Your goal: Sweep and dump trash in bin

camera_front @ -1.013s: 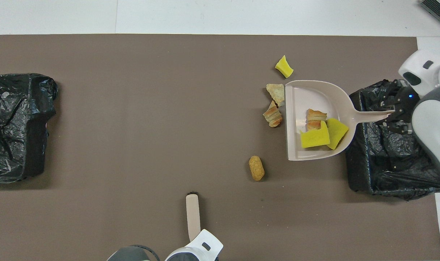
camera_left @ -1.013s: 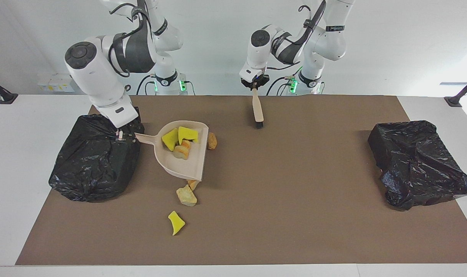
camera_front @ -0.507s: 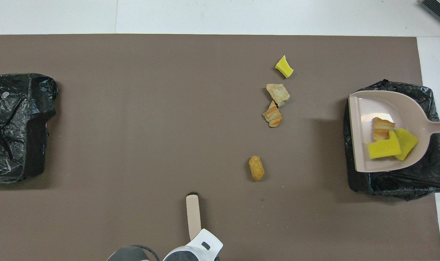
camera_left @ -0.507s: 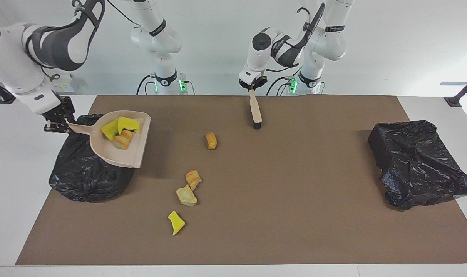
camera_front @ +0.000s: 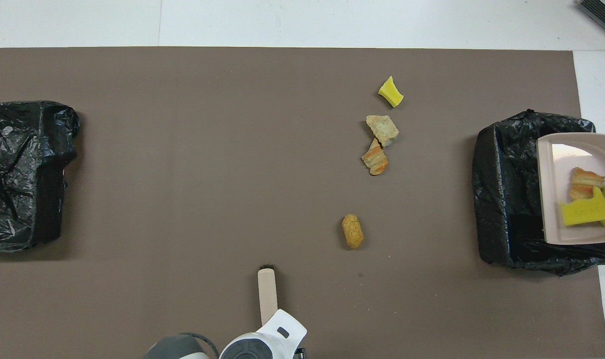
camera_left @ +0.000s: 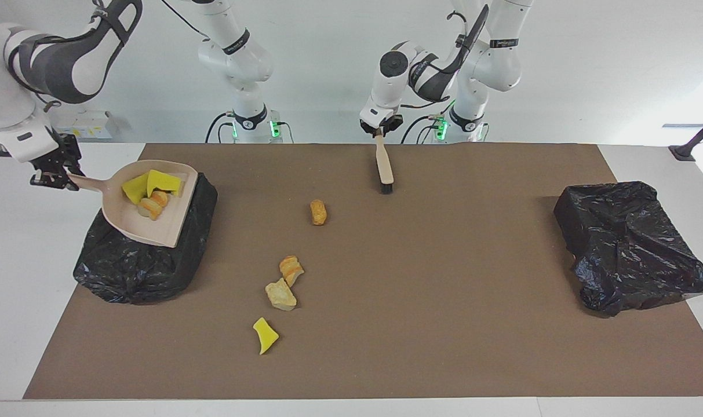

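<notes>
My right gripper [camera_left: 57,175] is shut on the handle of the beige dustpan [camera_left: 154,225], which it holds up over the black-bagged bin [camera_left: 131,263] at the right arm's end. The pan [camera_front: 561,164] carries trash: two yellow sponge pieces [camera_left: 151,184] and a bread lump [camera_left: 150,205]. More trash lies on the mat: a tan oval lump [camera_left: 318,212], a striped bread lump [camera_left: 291,270], a rocky lump [camera_left: 280,294] and a yellow sponge scrap [camera_left: 265,334]. My left gripper [camera_left: 379,131] is opening at the top of the beige brush [camera_left: 384,165], whose bristles rest on the mat.
A second black-bagged bin [camera_left: 629,243] stands at the left arm's end of the brown mat [camera_left: 444,301]. White table edge surrounds the mat. In the overhead view the left arm's wrist [camera_front: 262,344] covers its gripper above the brush [camera_front: 267,294].
The right arm raised the loaded dustpan a little and carried it over the bin toward the table's end. The loose trash has not moved, and the brush has barely moved.
</notes>
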`<state>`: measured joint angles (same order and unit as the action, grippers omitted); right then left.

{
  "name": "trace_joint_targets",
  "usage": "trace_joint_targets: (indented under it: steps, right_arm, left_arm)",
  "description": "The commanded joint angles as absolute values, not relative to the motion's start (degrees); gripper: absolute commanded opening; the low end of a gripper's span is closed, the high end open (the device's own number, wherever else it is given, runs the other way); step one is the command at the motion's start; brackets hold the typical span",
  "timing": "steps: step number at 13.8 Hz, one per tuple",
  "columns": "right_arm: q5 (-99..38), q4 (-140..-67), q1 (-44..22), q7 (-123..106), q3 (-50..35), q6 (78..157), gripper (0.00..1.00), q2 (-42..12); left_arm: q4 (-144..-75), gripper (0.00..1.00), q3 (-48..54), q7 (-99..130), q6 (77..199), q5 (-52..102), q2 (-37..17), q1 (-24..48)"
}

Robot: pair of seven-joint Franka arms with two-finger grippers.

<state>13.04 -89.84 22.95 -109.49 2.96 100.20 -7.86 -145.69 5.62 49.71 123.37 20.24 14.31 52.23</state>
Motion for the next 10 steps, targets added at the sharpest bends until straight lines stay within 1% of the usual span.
trace_joint_targets:
  steps: [1,4,6,9,10]
  right_arm:
    - [17.73,-88.94,22.50,-105.67,2.55,99.93,0.00,-7.30]
    - [21.17,-88.95,22.41,-100.39,1.76,100.02,0.00,-7.03]
    - [24.85,-88.95,20.75,-93.55,1.76,99.93,0.00,-6.86]
    - [29.17,-90.43,19.17,-86.24,1.50,99.58,0.00,-5.45]
    - [30.83,-90.96,17.94,-84.31,1.49,99.15,0.00,-5.28]
  left_arm:
    - [-139.69,1.00,5.36,48.69,121.04,20.48,13.80,46.78]
    - [-130.11,1.00,5.27,48.08,110.87,17.33,14.06,39.05]
    - [-124.65,1.00,5.19,41.87,105.23,15.04,13.80,33.51]
    - [-119.46,1.00,5.19,34.72,103.01,13.55,13.54,27.09]
    - [-116.57,1.00,5.27,34.37,102.05,10.32,12.32,26.46]
